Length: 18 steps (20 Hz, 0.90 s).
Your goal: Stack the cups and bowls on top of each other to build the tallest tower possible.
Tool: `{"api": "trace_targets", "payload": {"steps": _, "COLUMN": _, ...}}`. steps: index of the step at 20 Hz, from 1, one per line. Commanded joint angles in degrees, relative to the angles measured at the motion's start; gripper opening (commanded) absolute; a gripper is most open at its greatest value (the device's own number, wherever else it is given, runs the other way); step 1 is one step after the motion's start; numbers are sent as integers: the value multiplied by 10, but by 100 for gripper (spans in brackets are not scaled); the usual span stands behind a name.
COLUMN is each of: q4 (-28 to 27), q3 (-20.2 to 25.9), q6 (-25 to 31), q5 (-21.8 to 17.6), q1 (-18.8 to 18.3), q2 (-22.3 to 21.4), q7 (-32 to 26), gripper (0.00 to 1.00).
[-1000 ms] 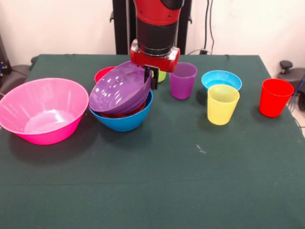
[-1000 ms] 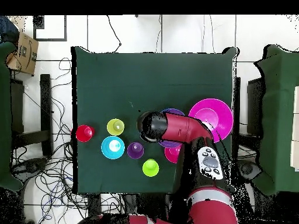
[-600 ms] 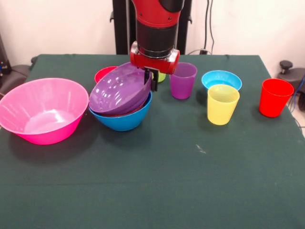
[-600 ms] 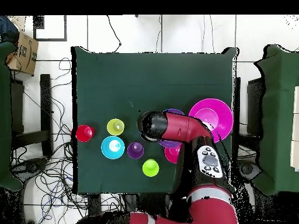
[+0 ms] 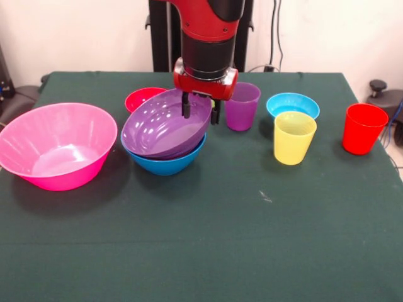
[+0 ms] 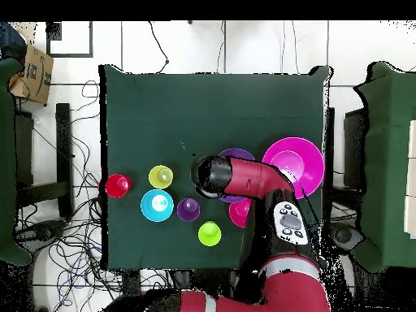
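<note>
Bowls: pink (image 5: 56, 146), purple (image 5: 165, 124) over blue (image 5: 165, 161), red (image 5: 142, 99), lt blue (image 5: 292, 104). Cups by purple bowl: purple (image 5: 242, 106), yellow (image 5: 293, 137), red (image 5: 363, 128).

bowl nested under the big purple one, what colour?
Blue: the medium blue bowl sits under the purple bowl. Clearest in the front view.

Bright even indoor light, soft shadows beneath bowls, glossy glare inside purple bowl (image 5: 165, 123), sharp focus

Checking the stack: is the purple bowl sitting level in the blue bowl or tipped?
Tipped. The purple bowl rests in the blue bowl, far rim raised near the open gripper, opening tilted toward the camera.
</note>
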Motion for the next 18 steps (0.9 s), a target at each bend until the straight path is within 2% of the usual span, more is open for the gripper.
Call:
{"api": "trace_targets", "payload": {"steps": 1, "q4": -31, "q3": 16, "q6": -16, "q5": -14, "q1": 9, "q2": 8, "q7": 45, "gripper": 100}}
{"api": "trace_targets", "payload": {"steps": 5, "q4": -27, "q3": 13, "q6": -46, "q5": -22, "q1": 11, "q2": 9, "q7": 49, "gripper": 100}}
{"api": "trace_targets", "payload": {"steps": 12, "q4": -28, "q3": 5, "q6": -48, "q5": -27, "q1": 15, "q2": 4, "q7": 46, "gripper": 100}}
{"api": "trace_targets", "payload": {"steps": 18, "q4": -34, "q3": 3, "q6": -102, "q5": -41, "q1": 7, "q2": 42, "q7": 42, "gripper": 100}}
